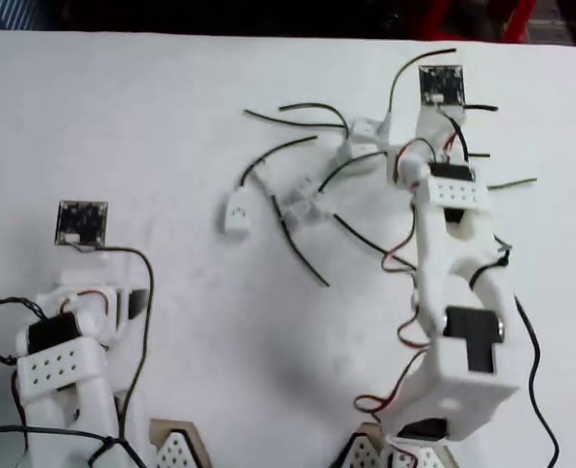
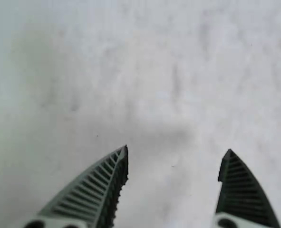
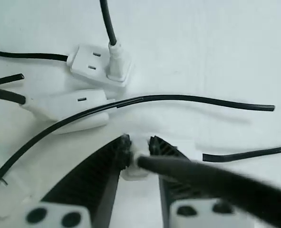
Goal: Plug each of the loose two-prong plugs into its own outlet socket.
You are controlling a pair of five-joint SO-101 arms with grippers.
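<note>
My right gripper point(image 3: 138, 143) is shut on a white two-prong plug point(image 3: 132, 169) whose black cord point(image 3: 211, 178) runs back along the fingers. Just beyond the tips lies a white outlet socket point(image 3: 76, 101) with a bare slot, crossed by a black cord point(image 3: 188, 99). Farther off, a double outlet block point(image 3: 89, 64) holds a plug point(image 3: 117, 64) in one socket, its other socket bare. In the high view the right arm point(image 1: 450, 244) stretches to the cluster of outlets point(image 1: 361, 141) at the back right. My left gripper point(image 2: 176, 159) hangs open over bare table.
Another white outlet point(image 1: 237, 211) lies apart at the cluster's left, and one more point(image 1: 305, 202) sits beside it. Several black cord ends point(image 1: 302, 249) fan out across the white table point(image 1: 171, 117). The left arm point(image 1: 63, 351) sits at the front left.
</note>
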